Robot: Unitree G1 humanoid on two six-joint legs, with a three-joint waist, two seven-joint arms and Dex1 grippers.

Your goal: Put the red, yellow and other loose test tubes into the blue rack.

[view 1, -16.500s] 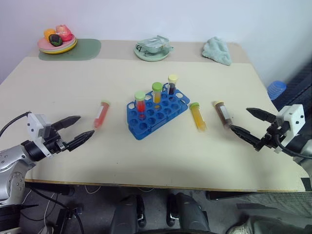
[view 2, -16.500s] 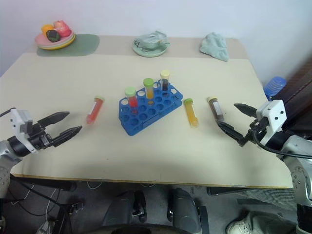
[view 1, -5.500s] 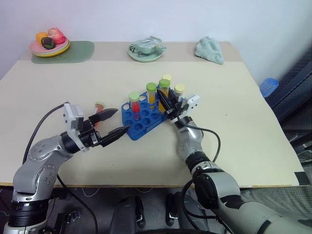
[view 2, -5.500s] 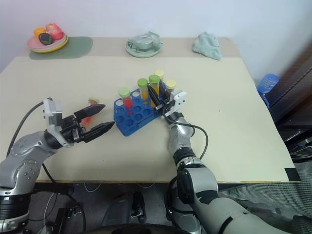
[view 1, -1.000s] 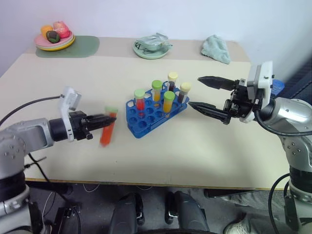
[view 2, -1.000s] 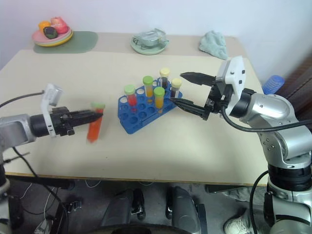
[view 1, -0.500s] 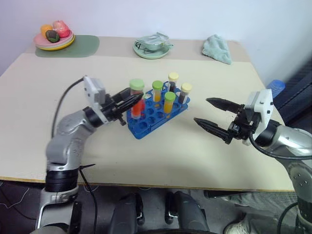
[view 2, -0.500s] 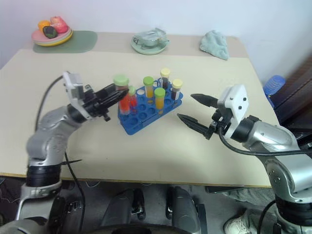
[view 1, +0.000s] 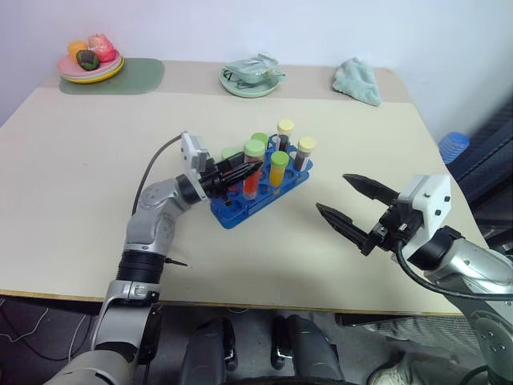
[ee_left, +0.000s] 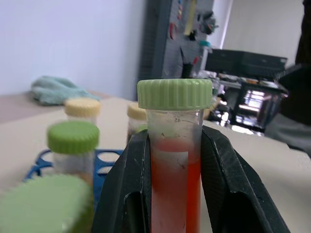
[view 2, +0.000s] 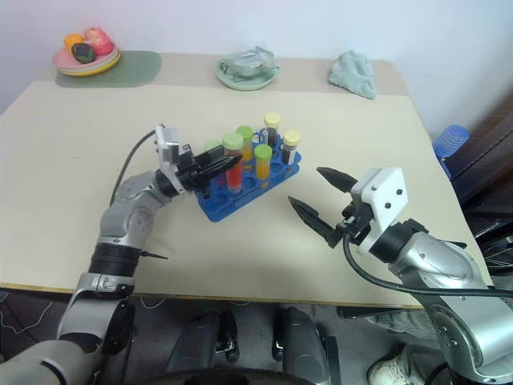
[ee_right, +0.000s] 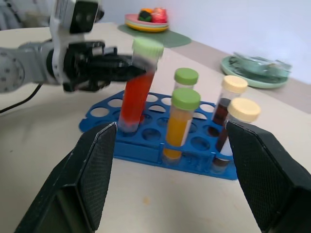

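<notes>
While the red tube [view 1: 251,175] hangs upright over the blue rack [view 1: 260,189] near the middle of the frame, its bottom end sits right at the near-left holes, beside the five tubes already standing there, and I cannot tell whether the tip has entered a hole yet. My left gripper [view 1: 247,169] is pinching this tube just under its green cap [ee_left: 175,93], one black finger on each side of the clear wall. My worry is alignment: if the tip lands on the plastic between holes, pushing down could shove the rack along the table [view 1: 96,152] or jolt its neighbours; the red-filled tube [view 1: 232,154] just behind it looks close enough to be knocked by my fingers. Letting go before the tube is seated deep could leave it leaning or toppling out. My right gripper [view 1: 353,210] waits at the lower right of the frame, fingers spread wide, holding nothing and well apart from the rack.
</notes>
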